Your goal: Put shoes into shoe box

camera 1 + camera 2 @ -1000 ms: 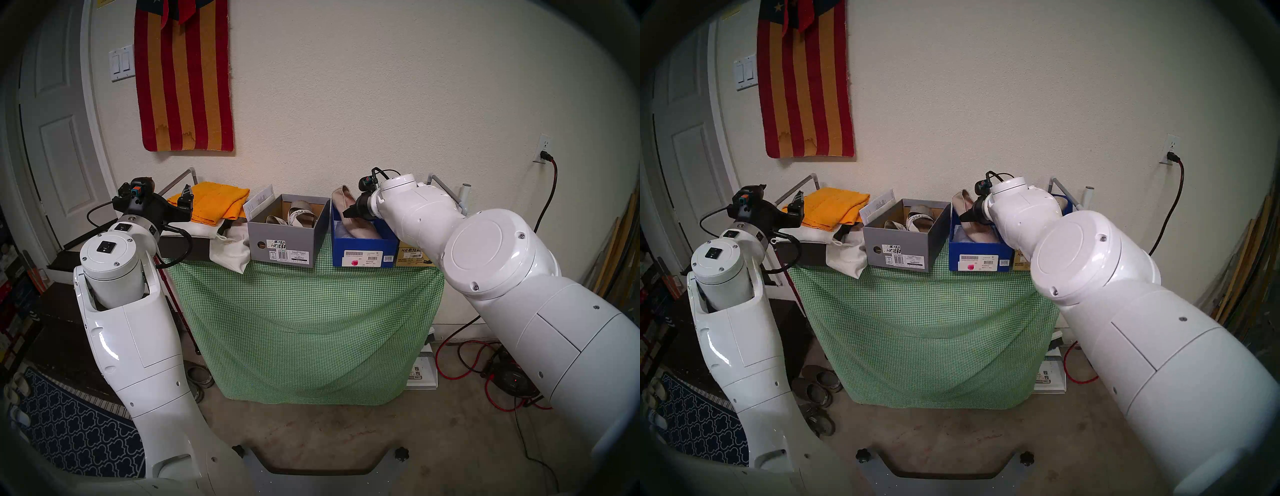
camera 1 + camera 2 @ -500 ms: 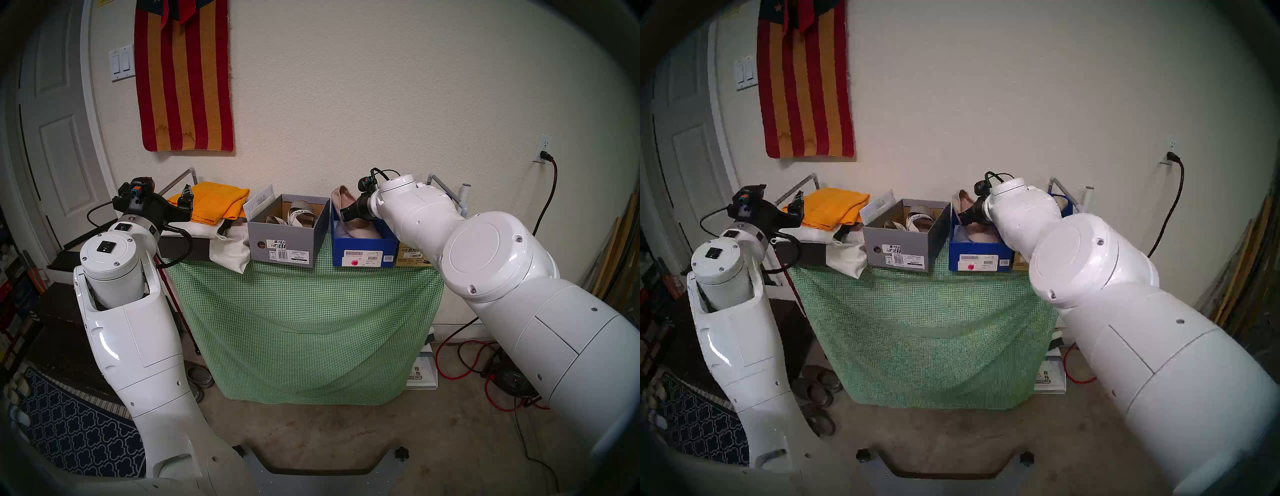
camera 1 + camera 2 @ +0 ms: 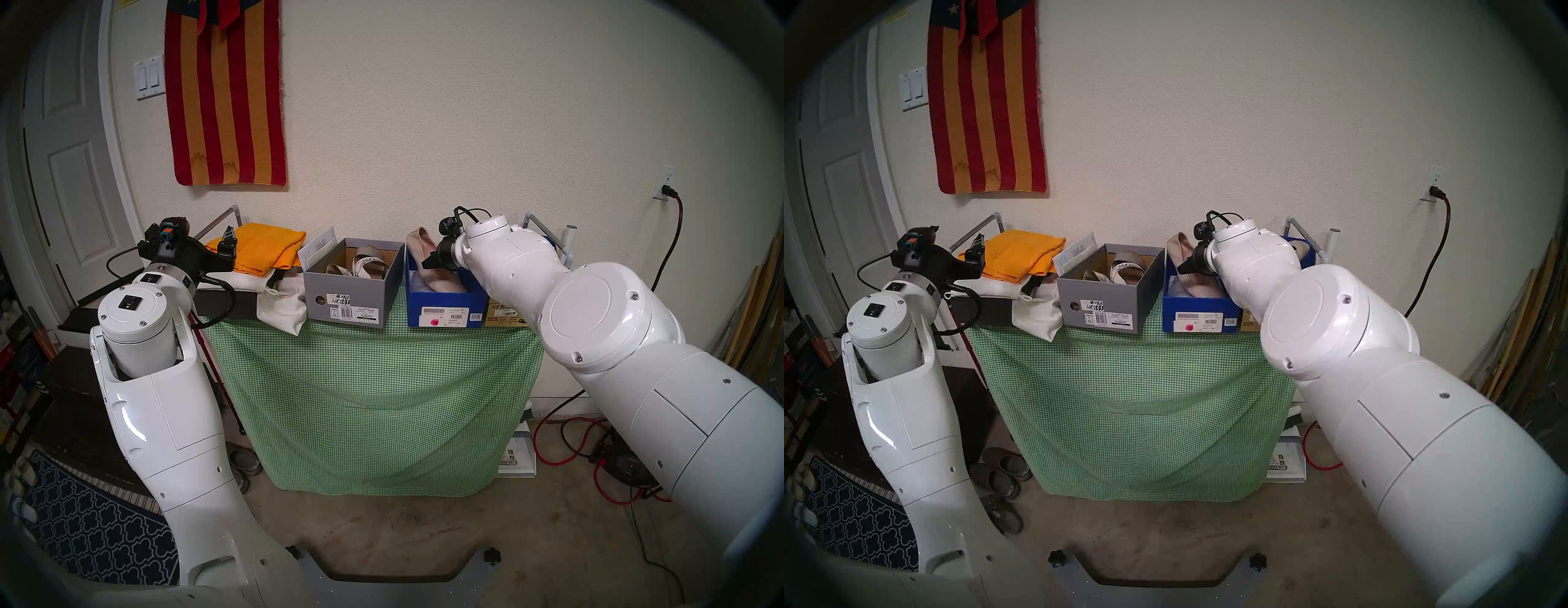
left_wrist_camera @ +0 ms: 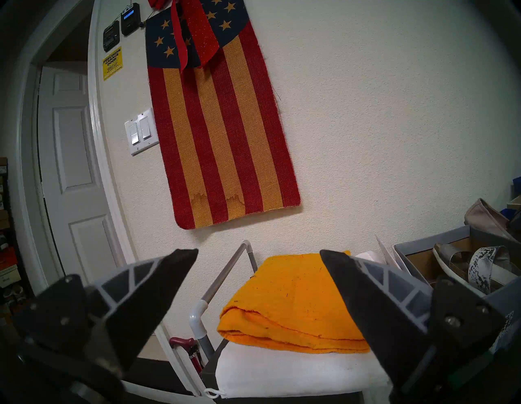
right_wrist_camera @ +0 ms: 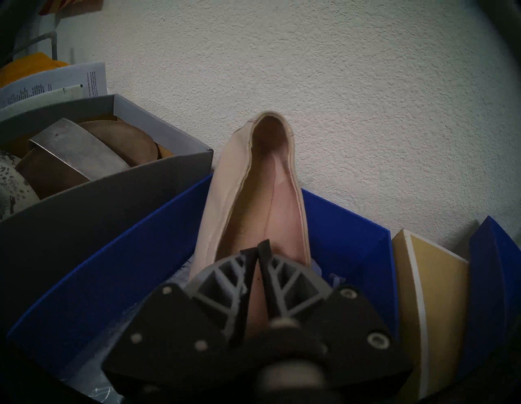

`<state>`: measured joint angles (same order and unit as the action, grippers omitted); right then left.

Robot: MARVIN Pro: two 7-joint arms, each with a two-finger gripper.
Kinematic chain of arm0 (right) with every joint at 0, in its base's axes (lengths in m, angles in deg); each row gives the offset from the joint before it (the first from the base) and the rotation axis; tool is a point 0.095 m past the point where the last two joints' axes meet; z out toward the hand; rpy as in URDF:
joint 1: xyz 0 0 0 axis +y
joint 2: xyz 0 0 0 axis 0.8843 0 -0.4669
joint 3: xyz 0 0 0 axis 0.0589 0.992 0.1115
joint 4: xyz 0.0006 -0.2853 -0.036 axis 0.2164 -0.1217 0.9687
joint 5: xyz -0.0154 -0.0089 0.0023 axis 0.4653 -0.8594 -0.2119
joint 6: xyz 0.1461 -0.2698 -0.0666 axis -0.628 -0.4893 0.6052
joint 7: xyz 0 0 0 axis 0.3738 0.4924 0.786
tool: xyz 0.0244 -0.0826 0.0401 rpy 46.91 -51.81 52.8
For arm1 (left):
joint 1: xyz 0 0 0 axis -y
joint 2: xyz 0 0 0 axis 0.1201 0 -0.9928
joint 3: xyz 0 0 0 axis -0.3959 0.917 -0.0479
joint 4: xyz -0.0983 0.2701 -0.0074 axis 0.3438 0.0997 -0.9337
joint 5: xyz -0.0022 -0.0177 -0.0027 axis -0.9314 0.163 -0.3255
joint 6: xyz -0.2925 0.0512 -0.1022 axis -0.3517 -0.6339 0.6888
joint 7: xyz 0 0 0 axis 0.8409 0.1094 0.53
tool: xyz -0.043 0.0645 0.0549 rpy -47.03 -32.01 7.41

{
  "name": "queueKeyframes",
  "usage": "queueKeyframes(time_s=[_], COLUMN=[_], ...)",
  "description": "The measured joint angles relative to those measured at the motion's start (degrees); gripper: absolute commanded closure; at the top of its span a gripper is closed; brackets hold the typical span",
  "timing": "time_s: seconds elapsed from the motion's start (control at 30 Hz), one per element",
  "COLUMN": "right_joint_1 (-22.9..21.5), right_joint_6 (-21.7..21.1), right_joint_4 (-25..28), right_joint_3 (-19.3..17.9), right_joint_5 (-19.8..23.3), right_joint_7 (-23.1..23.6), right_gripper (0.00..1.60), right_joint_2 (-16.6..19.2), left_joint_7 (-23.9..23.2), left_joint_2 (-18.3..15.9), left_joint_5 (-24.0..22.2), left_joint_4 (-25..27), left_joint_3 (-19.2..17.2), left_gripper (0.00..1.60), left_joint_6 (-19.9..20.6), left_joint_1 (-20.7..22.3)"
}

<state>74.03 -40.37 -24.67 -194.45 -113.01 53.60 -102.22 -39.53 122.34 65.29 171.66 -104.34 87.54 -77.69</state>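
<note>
Beige flat (image 5: 248, 194): soft leather, propped in the blue box (image 3: 445, 308), one end tilted up against the box's far left corner, the other down inside.
Its toe end: lies low in the same box, to the near side.
Sandals (image 3: 360, 265): silver and snakeskin-print straps, white soles, inside the grey box (image 3: 345, 297) just left of the blue one.
Right gripper (image 5: 258, 251): fingers pressed together, tips over the propped flat's opening; whether they pinch its edge cannot be told.
Left gripper (image 4: 258, 279): fingers spread wide, holding nothing, well left of the boxes.
Right wrist view only: the flat's pinkish lining and a tan box (image 5: 431, 304) right of the blue one.
Left wrist view: folded orange cloth (image 4: 296, 304) on a white cloth (image 4: 296, 375), seen between the fingers.
Head views only: green checked tablecloth (image 3: 382, 403) under both boxes.
</note>
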Motion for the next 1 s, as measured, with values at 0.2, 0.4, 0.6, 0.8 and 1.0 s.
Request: queueKeyframes(time_s=[0.2,0.4,0.6,0.8,1.0], right_joint_1=[0.02,-0.17,-0.39,-0.43,-0.31], right_joint_6=[0.59,1.1,1.6,2.22,2.66], right_joint_4=[0.04,0.29,0.71,0.86,0.85], right_joint_3=[0.02,0.03,0.0,-0.19,-0.5], right_joint_5=[-0.58,-1.12,-1.56,-1.6,-1.45], right_joint_7=[0.77,1.47,1.5,0.93,0.47], right_gripper=[0.31,0.0,0.0,0.02,0.21], right_joint_2=[0.12,0.59,1.22,1.61,1.62], left_joint_7=[-0.1,-0.17,-0.24,-0.32,-0.38], left_joint_2=[0.07,0.15,0.22,0.3,0.36], left_joint_5=[0.11,0.2,0.28,0.38,0.45], left_joint_4=[0.0,0.0,0.0,0.0,0.0], left_joint_3=[-0.06,-0.14,-0.19,-0.24,-0.28], left_gripper=[0.0,0.0,0.0,0.0,0.0], left_joint_6=[-0.04,-0.08,-0.12,-0.16,-0.19], left_joint_1=[0.04,0.09,0.13,0.19,0.22])
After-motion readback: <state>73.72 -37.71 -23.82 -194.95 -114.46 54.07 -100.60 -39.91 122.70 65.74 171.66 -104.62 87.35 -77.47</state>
